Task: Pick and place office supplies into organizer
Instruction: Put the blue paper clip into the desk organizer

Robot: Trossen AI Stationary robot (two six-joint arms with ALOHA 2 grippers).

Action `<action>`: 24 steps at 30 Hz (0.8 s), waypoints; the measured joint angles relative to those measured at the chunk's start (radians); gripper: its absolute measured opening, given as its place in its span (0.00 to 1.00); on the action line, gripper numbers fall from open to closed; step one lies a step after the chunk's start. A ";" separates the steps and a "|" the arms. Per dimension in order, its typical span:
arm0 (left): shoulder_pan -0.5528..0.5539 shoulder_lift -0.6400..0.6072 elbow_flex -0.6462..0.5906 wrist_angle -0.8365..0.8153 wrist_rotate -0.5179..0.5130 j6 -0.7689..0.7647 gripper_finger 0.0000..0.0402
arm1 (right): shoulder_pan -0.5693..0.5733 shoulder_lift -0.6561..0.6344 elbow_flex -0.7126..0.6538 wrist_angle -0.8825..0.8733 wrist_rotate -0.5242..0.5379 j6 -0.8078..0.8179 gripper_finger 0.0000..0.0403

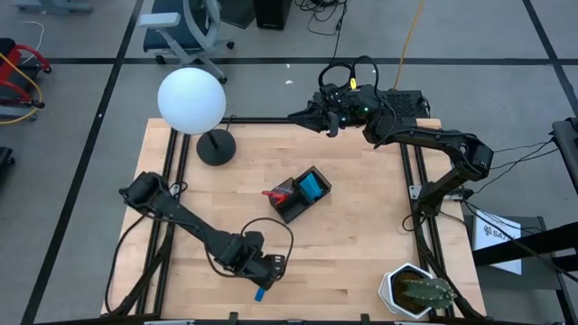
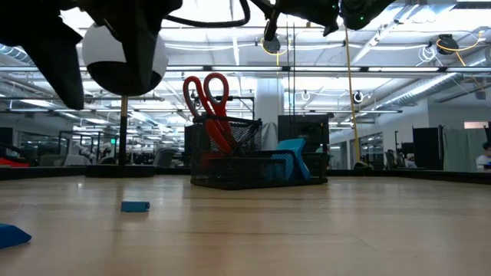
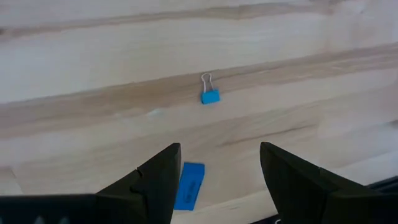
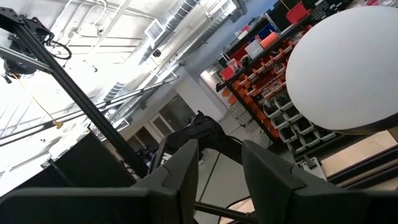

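Observation:
The black mesh organizer stands mid-table, holding the red-handled scissors upright and a blue notepad. My left gripper hovers open near the table's near edge, pointing down. In the left wrist view a small blue eraser lies flat on the wood just beside one of its fingers, and a blue binder clip lies farther out. The left gripper touches neither. My right gripper waits raised over the far edge, its fingers slightly apart and holding nothing.
A lamp with a white globe and round black base stands at the far left. A potted cactus sits at the near right corner. Bare wood lies between the organizer and the cactus.

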 joint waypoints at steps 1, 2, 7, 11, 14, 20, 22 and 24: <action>0.000 0.000 0.000 0.001 0.003 -0.015 0.56 | 0.000 0.000 0.000 0.000 0.000 0.000 0.29; 0.000 0.000 0.001 0.000 0.003 -0.031 0.56 | 0.000 0.000 0.000 0.000 0.000 0.000 0.29; 0.012 0.010 0.018 -0.001 -0.001 -0.121 0.56 | 0.000 0.000 0.000 0.000 0.000 0.000 0.29; 0.039 0.063 0.070 -0.008 -0.001 -0.132 0.56 | 0.000 0.000 0.000 -0.001 0.000 0.000 0.29; 0.055 0.099 0.099 -0.002 0.007 -0.133 0.56 | 0.000 0.000 0.000 -0.005 0.000 0.000 0.29; 0.067 0.119 0.103 -0.038 0.054 -0.077 0.56 | 0.000 0.000 0.000 -0.017 0.000 0.000 0.29; 0.067 0.118 0.103 -0.046 0.065 -0.066 0.56 | 0.000 0.000 0.000 -0.021 0.000 0.000 0.29; 0.066 0.118 0.103 -0.045 0.067 -0.065 0.56 | 0.000 0.000 0.000 -0.021 0.000 0.000 0.29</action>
